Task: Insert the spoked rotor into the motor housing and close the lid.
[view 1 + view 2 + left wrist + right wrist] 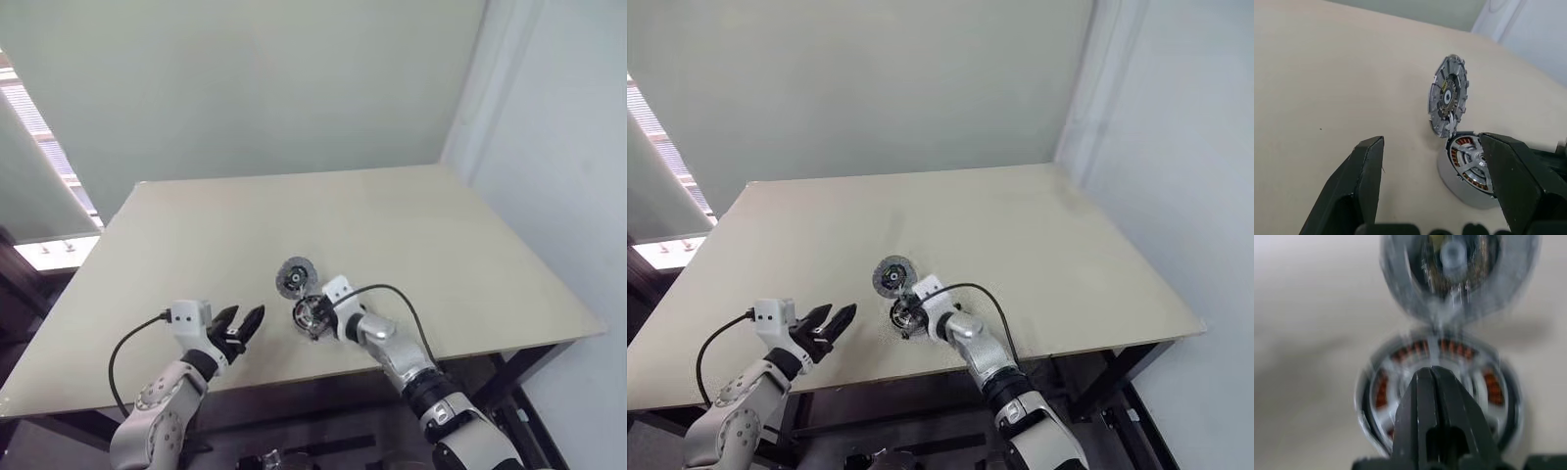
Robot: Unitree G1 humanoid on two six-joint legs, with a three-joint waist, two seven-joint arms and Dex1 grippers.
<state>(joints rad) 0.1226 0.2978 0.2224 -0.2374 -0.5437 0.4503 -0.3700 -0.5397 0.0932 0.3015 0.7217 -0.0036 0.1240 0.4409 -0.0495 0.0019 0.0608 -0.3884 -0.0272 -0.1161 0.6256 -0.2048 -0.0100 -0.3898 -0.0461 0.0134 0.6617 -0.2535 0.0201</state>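
Motor housing (1469, 171) on the table (392, 215), spoked rotor (1472, 161) seated inside among the copper windings; the hinged lid (1448, 95) stands open on the far side of the housing from the right gripper (1432, 374). Right gripper: its 2 fingers pressed together, holding nothing, tips poised over the rotor hub. Left gripper (240, 323): fingers spread wide, empty, well apart from the housing, which lies ahead of its tips. Step in hand, as judged: pressing the rotor home. Push squarely on the hub, not a spoke, so it settles level before the lid is swung down
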